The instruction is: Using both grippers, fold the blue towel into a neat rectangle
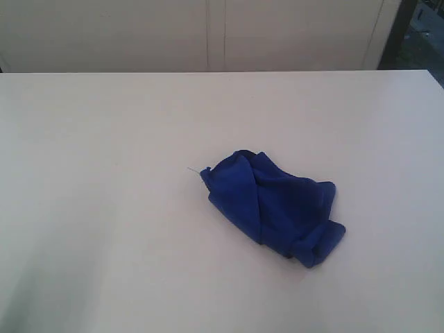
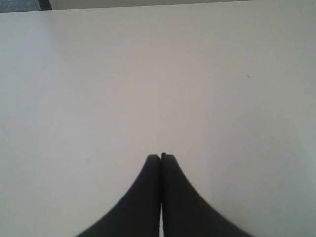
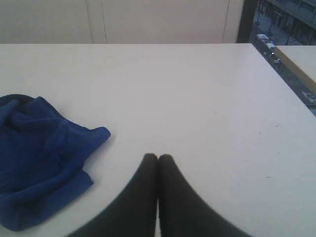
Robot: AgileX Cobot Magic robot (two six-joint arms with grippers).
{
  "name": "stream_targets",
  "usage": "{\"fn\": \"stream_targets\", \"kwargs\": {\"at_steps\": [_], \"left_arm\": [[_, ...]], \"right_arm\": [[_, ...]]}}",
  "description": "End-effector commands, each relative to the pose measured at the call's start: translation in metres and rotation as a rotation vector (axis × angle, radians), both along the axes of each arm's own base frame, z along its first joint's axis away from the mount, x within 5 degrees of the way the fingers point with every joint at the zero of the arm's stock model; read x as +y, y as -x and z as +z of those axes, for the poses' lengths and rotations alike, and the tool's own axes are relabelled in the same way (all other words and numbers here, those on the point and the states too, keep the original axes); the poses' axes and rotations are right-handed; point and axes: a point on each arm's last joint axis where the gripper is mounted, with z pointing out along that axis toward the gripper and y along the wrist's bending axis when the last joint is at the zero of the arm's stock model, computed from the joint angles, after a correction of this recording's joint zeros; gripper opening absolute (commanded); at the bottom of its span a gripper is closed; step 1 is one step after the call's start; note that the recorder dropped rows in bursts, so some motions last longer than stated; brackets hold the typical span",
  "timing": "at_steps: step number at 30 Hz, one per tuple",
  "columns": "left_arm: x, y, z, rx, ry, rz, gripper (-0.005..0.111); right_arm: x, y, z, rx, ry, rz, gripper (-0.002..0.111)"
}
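Your blue towel (image 1: 274, 208) lies crumpled in a heap right of centre on the surface (image 1: 104, 208), untouched. The left gripper (image 2: 161, 157) and right gripper (image 3: 158, 158) hover clear of it, both closed.

blue towel (image 3: 39, 158) clipped in rt wrist view, left end effector (image 2: 161, 156) & right end effector (image 3: 158, 157) bases cropped

My left gripper (image 2: 161, 156) and right gripper (image 3: 158, 157) both look plain matte black, smoothly curved, flaring wide from narrow tips.
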Motion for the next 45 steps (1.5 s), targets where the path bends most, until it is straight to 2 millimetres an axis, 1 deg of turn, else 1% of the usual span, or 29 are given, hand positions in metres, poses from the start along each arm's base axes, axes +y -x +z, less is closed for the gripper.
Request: {"fn": "stream_targets", "kwargs": {"at_steps": [1,5,7,9,10,11,13,18,26,29,34,38,41,45], "left_arm": [[0.000,0.000,-0.002,0.002,0.014,0.001,0.000],[0.000,0.000,-0.002,0.002,0.014,0.001,0.000],[0.000,0.000,-0.002,0.002,0.014,0.001,0.000],[0.000,0.000,-0.002,0.002,0.014,0.001,0.000],[0.000,0.000,-0.002,0.002,0.014,0.001,0.000],[0.000,0.000,-0.002,0.002,0.014,0.001,0.000],[0.000,0.000,-0.002,0.002,0.014,0.001,0.000],[0.000,0.000,-0.002,0.002,0.014,0.001,0.000],[0.000,0.000,-0.002,0.002,0.014,0.001,0.000],[0.000,0.000,-0.002,0.002,0.014,0.001,0.000],[0.000,0.000,-0.002,0.002,0.014,0.001,0.000],[0.000,0.000,-0.002,0.002,0.014,0.001,0.000],[0.000,0.000,-0.002,0.002,0.014,0.001,0.000],[0.000,0.000,-0.002,0.002,0.014,0.001,0.000]], "right_arm": [[0.000,0.000,0.000,-0.008,0.000,0.002,0.000],[0.000,0.000,0.000,-0.014,0.001,0.002,0.000],[0.000,-0.001,0.004,-0.056,0.005,0.004,0.000],[0.001,-0.003,0.015,-0.174,0.016,0.010,0.000],[0.001,-0.003,0.023,-0.269,0.026,0.015,0.000],[0.001,-0.003,0.027,-0.310,0.029,0.017,0.000],[0.002,0.000,0.041,-0.471,0.045,0.025,0.000],[0.003,0.002,0.049,-0.556,0.053,0.029,0.000],[0.003,0.001,0.048,-0.540,0.052,0.028,0.000],[0.002,0.000,0.045,-0.492,0.047,0.025,0.000],[0.002,0.005,0.062,-0.397,0.038,0.015,0.000],[0.002,0.010,0.078,-0.382,0.037,0.011,0.000],[0.001,0.005,0.090,-0.324,0.021,0.008,0.000],[0.000,-0.004,0.108,-0.187,-0.013,-0.002,0.000]]}}
